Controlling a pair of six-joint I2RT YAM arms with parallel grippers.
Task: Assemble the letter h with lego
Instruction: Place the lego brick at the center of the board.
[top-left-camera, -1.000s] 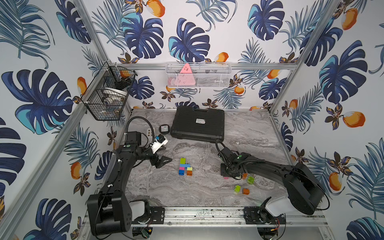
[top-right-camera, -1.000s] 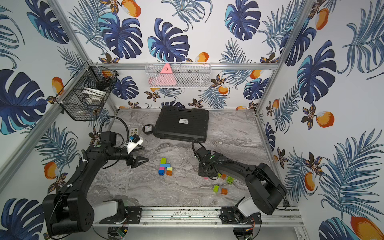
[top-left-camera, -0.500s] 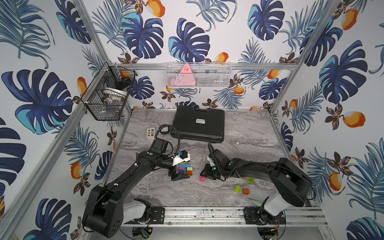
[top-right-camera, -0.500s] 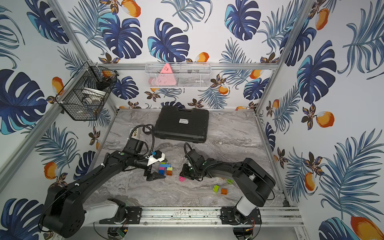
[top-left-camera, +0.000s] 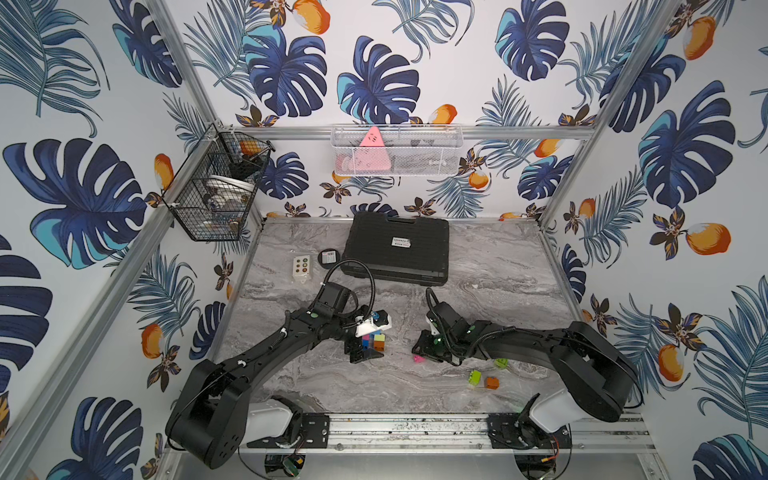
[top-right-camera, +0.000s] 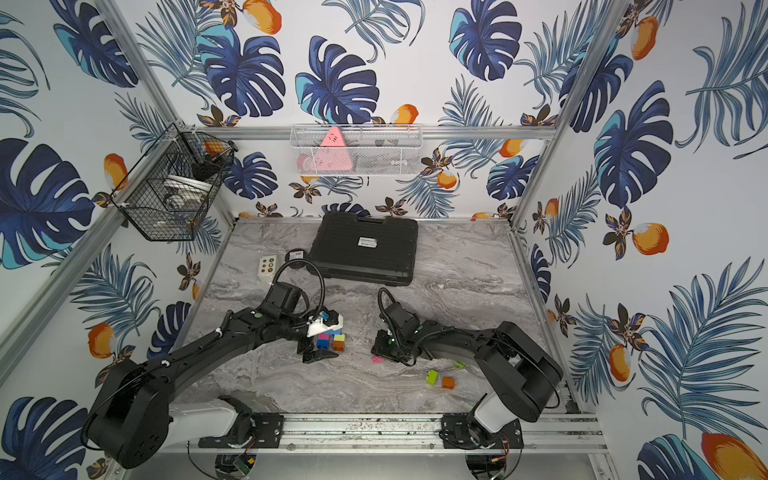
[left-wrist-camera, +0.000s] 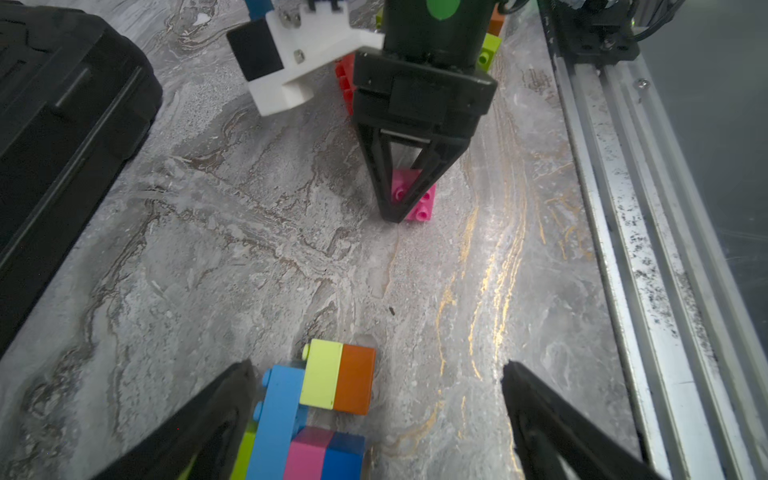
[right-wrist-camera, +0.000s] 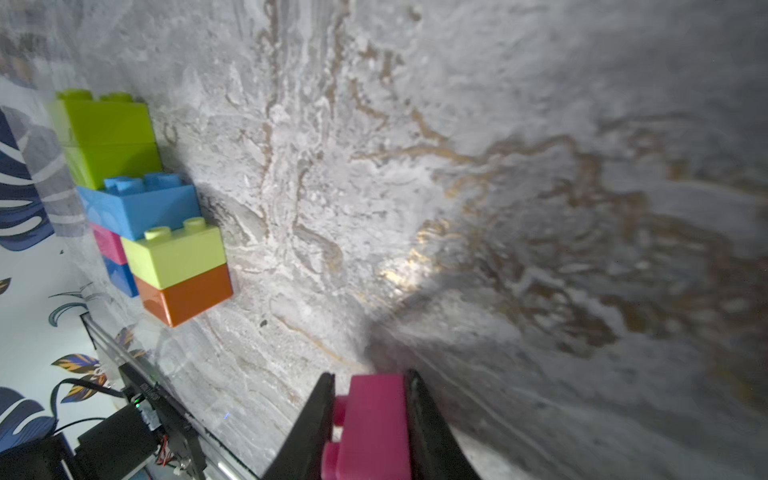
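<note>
Lego build (right-wrist-camera: 145, 216) lies flat on the marble table (top-left-camera: 498, 270): lime stem on top, long blue crossbar, pink over dark blue below it, and a lime-on-orange leg alongside. It already reads as an h, so I'd judge the task nearly done. Left gripper (left-wrist-camera: 376, 365) is spread wide around the build, gripping nothing. Pink brick (right-wrist-camera: 374, 424) is held up off the table, well apart from the build, with the right gripper (right-wrist-camera: 370, 374) clamped on its sides. Spare lime brick (top-left-camera: 475, 377) and orange brick (top-left-camera: 492, 382) sit farther from the build. Probably left: add the pink brick, though where is unclear.
</note>
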